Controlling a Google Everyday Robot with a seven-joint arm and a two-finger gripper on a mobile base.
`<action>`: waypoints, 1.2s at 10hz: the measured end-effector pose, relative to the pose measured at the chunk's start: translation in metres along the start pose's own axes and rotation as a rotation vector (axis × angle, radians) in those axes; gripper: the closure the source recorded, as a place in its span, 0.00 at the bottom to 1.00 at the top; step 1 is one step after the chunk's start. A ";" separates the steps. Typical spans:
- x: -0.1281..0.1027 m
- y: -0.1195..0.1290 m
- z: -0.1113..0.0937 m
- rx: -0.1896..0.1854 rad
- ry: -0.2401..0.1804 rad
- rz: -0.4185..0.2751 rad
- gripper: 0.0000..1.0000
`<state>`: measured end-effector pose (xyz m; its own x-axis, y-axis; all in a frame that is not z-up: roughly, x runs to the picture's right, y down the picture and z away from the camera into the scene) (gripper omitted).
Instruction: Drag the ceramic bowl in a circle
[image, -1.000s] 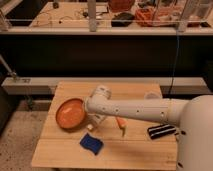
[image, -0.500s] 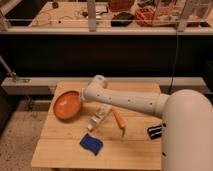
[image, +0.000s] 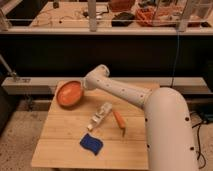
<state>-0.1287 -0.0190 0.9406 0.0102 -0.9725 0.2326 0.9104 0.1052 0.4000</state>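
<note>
The ceramic bowl (image: 69, 93) is round, shallow and orange, and it is held over the back left corner of the wooden table (image: 65, 145). My white arm reaches across from the right, and its end sits at the bowl's right rim. The gripper (image: 84, 86) is there, mostly hidden behind the arm's wrist, holding the rim.
A small clear bottle (image: 100, 116) lies mid-table, with an orange carrot-shaped piece (image: 119, 120) to its right. A blue sponge (image: 92, 143) lies nearer the front. The table's left edge is close to the bowl. A dark shelf and railing run behind.
The bowl has been carried toward the back of the table, and the arm's end has moved with it. The other items have stayed put.
</note>
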 end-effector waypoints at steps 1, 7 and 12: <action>0.000 0.012 -0.003 -0.009 0.003 0.027 1.00; -0.077 0.080 -0.060 -0.081 0.023 0.149 1.00; -0.110 0.011 -0.063 -0.120 0.011 -0.002 1.00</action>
<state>-0.0937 0.0765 0.8639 0.0120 -0.9751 0.2214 0.9533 0.0780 0.2918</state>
